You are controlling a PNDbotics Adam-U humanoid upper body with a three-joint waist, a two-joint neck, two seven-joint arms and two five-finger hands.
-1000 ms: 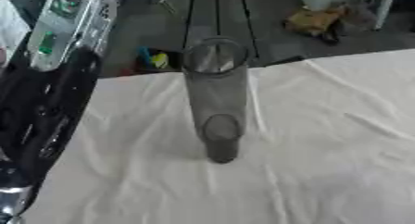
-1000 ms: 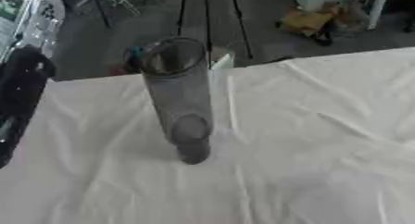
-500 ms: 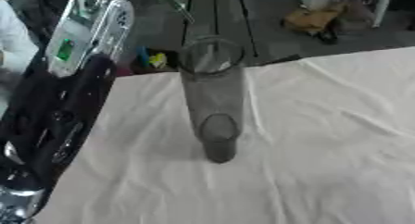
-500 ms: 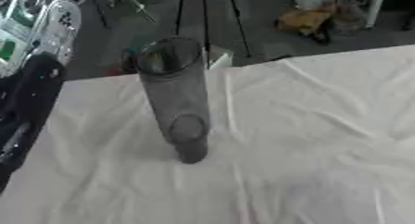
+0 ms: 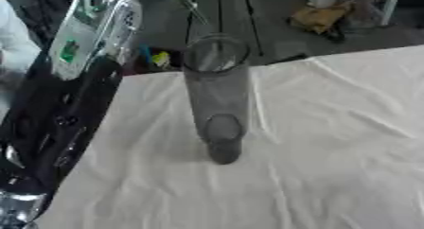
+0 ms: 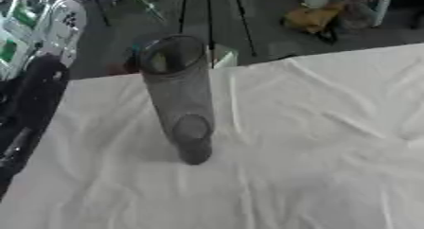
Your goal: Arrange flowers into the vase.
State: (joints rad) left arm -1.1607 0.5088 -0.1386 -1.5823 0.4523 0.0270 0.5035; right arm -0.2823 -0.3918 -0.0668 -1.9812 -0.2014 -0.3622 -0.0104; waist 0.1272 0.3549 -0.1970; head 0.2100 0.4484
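A tall grey see-through vase (image 5: 217,95) stands upright on the white tablecloth (image 5: 331,143), near the table's far edge, with nothing showing inside it. My left arm (image 5: 62,114), black with a pale, green-marked upper part, rises along the left side. My left hand (image 5: 98,20) reaches the top edge, left of the vase mouth. A thin green stem (image 5: 192,6) slants just above and behind the vase rim, its upper end cut off by the top edge. Whether the hand holds it is hidden. No right hand shows.
Beyond the table's far edge are dark tripod legs (image 5: 220,5), a yellow-brown bundle (image 5: 319,17) on the floor and small coloured items (image 5: 157,58). The wrinkled cloth spreads to the right and front of the vase.
My left arm has swung rightward and further into view, its pale upper part now closer to the vase. The vase has stayed in place.
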